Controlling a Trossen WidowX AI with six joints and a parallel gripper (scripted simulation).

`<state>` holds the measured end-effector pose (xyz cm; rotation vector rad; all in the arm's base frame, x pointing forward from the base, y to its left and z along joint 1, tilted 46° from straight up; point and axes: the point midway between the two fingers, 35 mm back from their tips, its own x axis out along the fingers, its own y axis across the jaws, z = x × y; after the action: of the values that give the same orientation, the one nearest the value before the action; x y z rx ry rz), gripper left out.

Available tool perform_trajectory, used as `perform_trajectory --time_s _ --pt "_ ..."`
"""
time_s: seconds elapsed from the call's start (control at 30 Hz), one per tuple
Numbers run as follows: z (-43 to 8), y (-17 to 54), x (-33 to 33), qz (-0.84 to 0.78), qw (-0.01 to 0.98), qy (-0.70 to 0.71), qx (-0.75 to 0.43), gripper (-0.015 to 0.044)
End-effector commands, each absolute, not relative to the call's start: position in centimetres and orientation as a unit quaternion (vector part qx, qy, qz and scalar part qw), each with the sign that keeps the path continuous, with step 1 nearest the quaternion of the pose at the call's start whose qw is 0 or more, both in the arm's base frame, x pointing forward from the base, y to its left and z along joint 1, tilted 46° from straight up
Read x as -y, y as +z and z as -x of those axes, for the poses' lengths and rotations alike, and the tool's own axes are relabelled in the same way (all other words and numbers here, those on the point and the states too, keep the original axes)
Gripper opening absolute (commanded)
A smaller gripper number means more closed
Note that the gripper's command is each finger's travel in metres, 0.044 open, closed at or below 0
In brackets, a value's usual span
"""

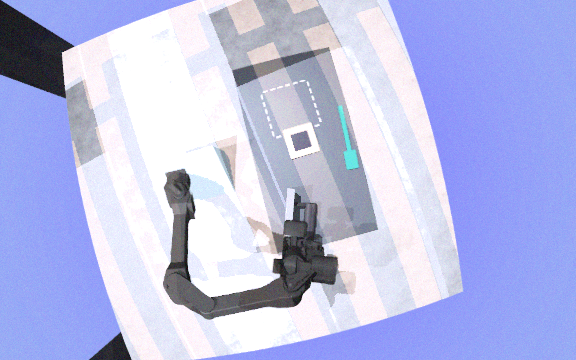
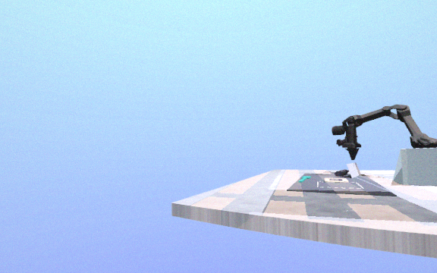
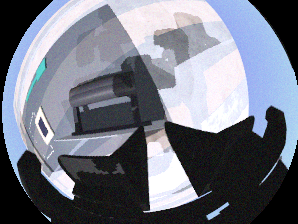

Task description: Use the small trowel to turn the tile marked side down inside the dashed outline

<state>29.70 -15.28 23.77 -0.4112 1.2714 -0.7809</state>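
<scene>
The tile point(image 1: 301, 140) point(image 2: 336, 180) point(image 3: 43, 125) lies flat, white with a dark square on top, across the near edge of the dashed outline point(image 1: 277, 136). A dark tool with a thick round handle point(image 1: 310, 220) point(image 2: 341, 173) point(image 3: 95, 92) and a tilted pale plate point(image 1: 290, 205) point(image 2: 353, 170) sits on the mat near the arm. A turquoise tool point(image 1: 351, 159) point(image 2: 304, 178) point(image 3: 37, 79), thin-handled with a small square blade, lies flat right of the tile. Which one is the trowel is unclear. My gripper point(image 2: 353, 158) point(image 3: 154, 128) points down above the dark tool, slightly open and empty.
The grey mat point(image 1: 363, 220) lies on the patterned table point(image 1: 433, 250) point(image 2: 218, 212). The arm stands on a pale pedestal point(image 2: 427, 167). The arm bends over the table's near part in the top view. Patterned light and shadow blur some edges.
</scene>
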Motion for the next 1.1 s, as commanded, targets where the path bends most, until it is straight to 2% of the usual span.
perform_trajectory --time_s 0.0,1.07 --pt "-29.6 23.3 15.5 0.186 0.713 -0.35 -0.578 0.01" --pt "-28.8 22.2 16.3 0.186 0.713 -0.35 -0.578 0.01"
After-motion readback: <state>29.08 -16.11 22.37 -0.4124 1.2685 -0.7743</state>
